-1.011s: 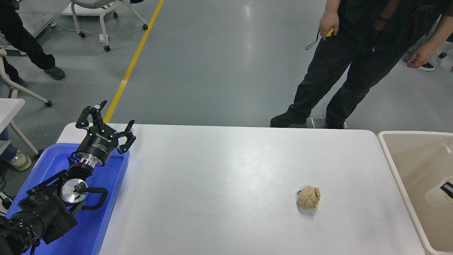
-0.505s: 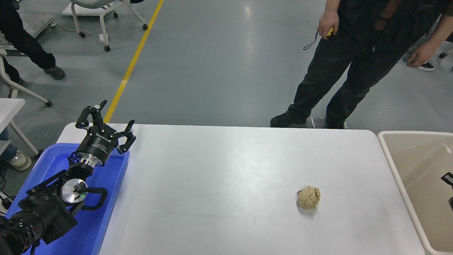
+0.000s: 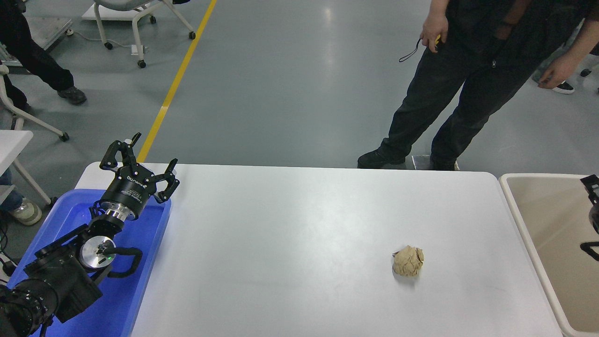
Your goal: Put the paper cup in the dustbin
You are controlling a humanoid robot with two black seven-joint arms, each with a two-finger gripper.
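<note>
Bright, even overhead lighting; the white bench [image 3: 290,234] throws a broad soft glare patch near its centre, and the grey floor [image 3: 304,79] carries a pale streak of reflection at top centre. Shadows are weak and short, just a faint one hugging the crumpled paper ball [image 3: 408,260]. Focus is sharp across the frame, no motion blur, slight wide-angle stretch at the edges.

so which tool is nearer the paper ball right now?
Right. The right tool is at the picture's right edge over the dustbin, right of the crumpled paper ball. The left tool is parked far left, over the blue tray.
</note>
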